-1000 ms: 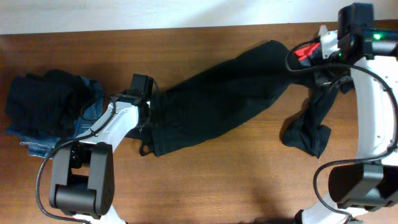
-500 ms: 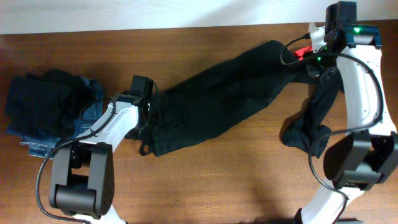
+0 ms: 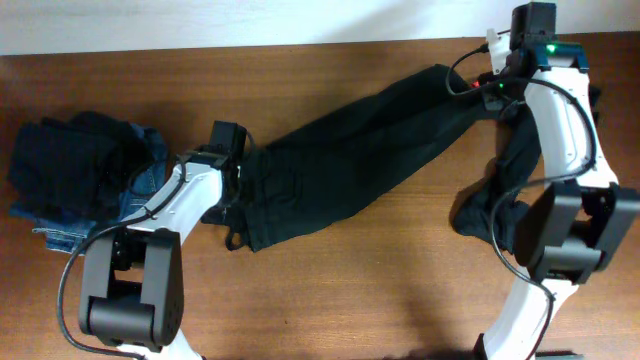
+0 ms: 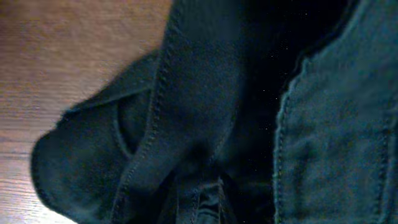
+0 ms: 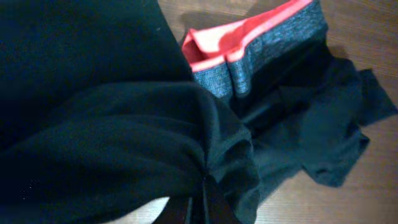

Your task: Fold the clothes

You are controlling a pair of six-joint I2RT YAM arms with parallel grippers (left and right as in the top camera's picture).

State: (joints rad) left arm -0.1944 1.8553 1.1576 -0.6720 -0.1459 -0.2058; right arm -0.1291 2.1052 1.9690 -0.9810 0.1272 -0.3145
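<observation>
A large black garment (image 3: 360, 160) lies stretched diagonally across the wooden table, with a cord loop (image 3: 233, 240) at its lower left corner. My left gripper (image 3: 240, 178) is part open at its left end; the left wrist view shows stitched black fabric (image 4: 205, 124) bunched in the jaws (image 4: 202, 202). My right gripper (image 3: 497, 88) is shut on the garment's far right end (image 5: 124, 124), pinched at the fingertips (image 5: 204, 199). A red-edged grey garment (image 5: 261, 46) and another black piece (image 3: 495, 215) lie under the right arm.
A pile of black clothes (image 3: 65, 165) on blue denim jeans (image 3: 140, 185) sits at the table's left edge. A pale wall strip (image 3: 250, 20) runs behind the table's far edge. Bare wood (image 3: 380, 290) spans the front.
My right gripper has moved left and toward the far edge, drawing the black garment's right end with it. The left arm has not moved.
</observation>
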